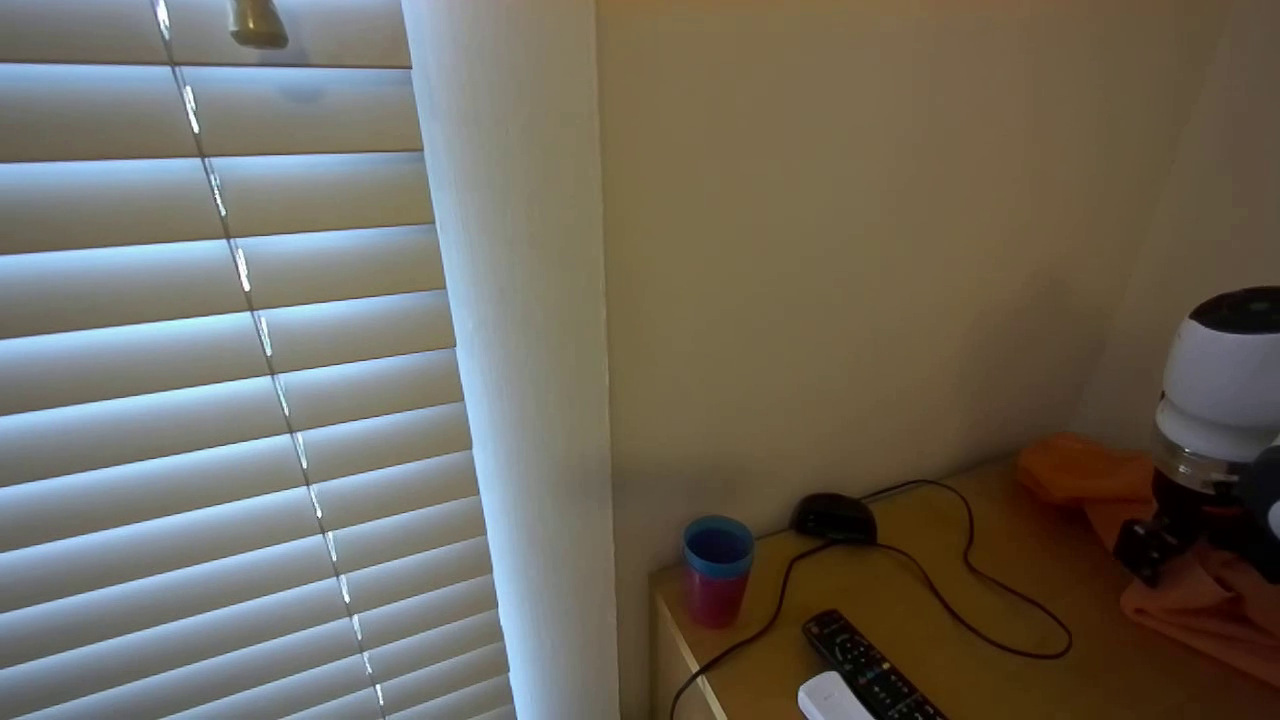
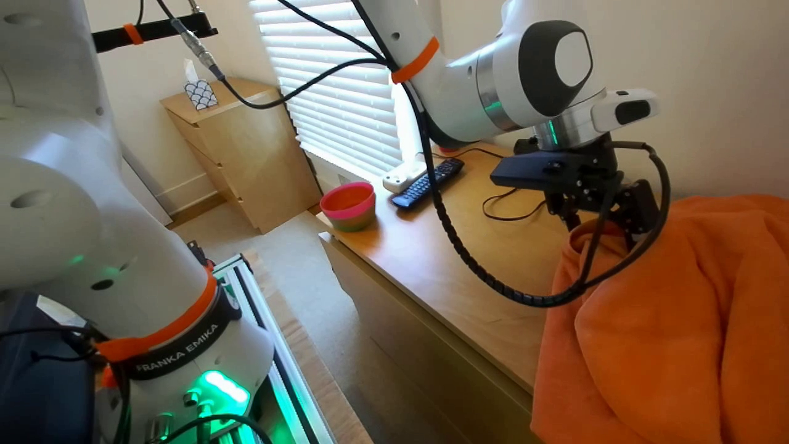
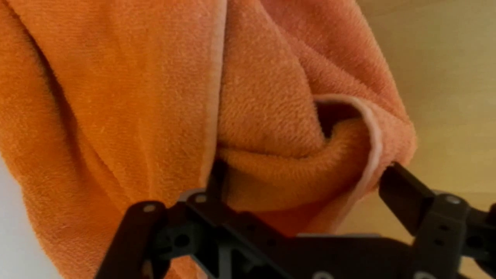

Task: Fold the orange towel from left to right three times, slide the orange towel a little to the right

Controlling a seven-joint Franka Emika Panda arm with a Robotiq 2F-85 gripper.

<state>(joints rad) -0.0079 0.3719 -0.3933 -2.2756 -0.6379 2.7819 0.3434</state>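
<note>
At the lower right of the frame in both exterior views, an orange towel (image 2: 653, 351) in a big soft heap. Not finished, by the look of it: no neat flat packet to see. Perhaps folded over a little, with one layer on top of another, but hard to count any folds. Left to do, most likely: more folding, then the small slide to the right.

Looks thick and fuzzy, full of bumps and creases, bright orange in some spots and pinker in others. Has a pale edge going up and down near the middle of the wrist view, and a curl with a dark hole right of centre. Seems to hang over the front of the desk (image 2: 518, 259) at the bottom right of an exterior view.

At the bottom of the wrist view, dark fingers (image 3: 407, 197) spread wide around the curl, not pinching anything. They look to be touching the towel.

Farther out, well apart from the towel: a black remote control (image 1: 872, 668) and a blue-topped cup (image 1: 718, 570) near the bottom of an exterior view.
</note>
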